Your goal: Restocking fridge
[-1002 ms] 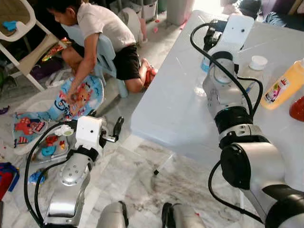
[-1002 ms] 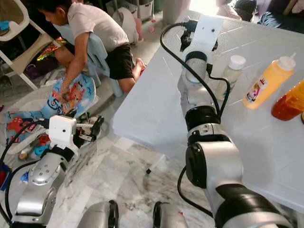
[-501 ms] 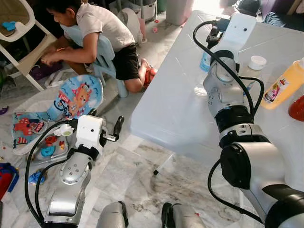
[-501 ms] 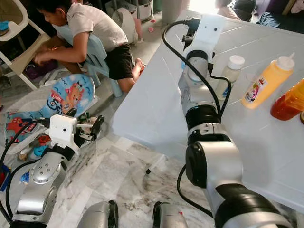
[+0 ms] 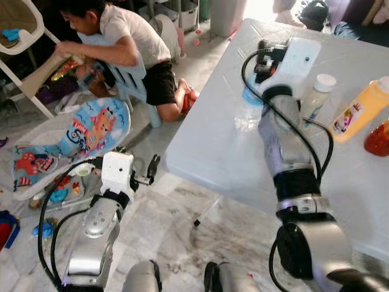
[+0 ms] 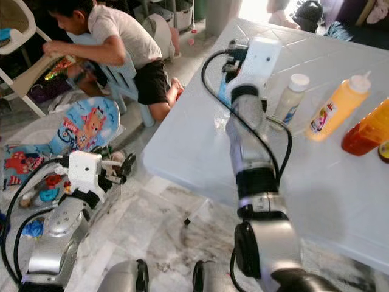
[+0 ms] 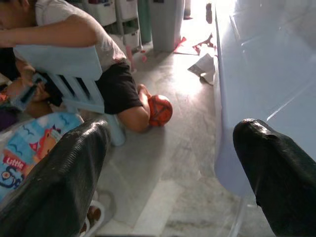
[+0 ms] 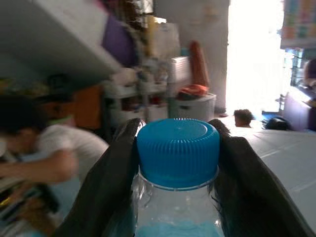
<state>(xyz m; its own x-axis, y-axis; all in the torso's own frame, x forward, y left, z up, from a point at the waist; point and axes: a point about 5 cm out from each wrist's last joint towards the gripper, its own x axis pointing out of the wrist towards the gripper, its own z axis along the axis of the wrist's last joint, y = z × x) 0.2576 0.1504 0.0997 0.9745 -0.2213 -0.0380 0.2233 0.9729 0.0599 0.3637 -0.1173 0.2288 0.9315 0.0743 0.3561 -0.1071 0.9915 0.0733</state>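
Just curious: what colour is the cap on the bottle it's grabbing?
Blue, clearest in the right wrist view.

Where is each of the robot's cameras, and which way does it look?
Left and right eye views: on the head, looking down at the white table, both silver arms and a person on the floor.
Left wrist view: on the low left arm, looking along the open left gripper at that person.
Right wrist view: on the right arm, looking along the right gripper shut on the water bottle.
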